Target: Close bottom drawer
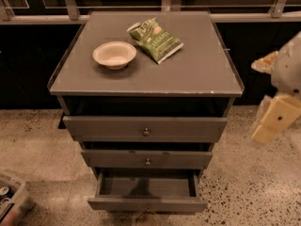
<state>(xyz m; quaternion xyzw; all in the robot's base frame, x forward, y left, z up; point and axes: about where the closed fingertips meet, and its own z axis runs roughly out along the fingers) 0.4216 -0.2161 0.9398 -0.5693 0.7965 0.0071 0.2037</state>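
Note:
The bottom drawer is the lowest of three dark grey-brown drawers in the cabinet. It stands pulled out the farthest, and its inside looks empty. The middle drawer and the top drawer each stick out a little, and each has a small round knob. My gripper is a cream-coloured piece at the right edge of the camera view. It hangs to the right of the cabinet above the height of its top and touches nothing.
A white bowl and a green chip bag lie on the cabinet top. A bin with small items sits on the speckled floor at the lower left. A metal railing and dark panels run behind the cabinet.

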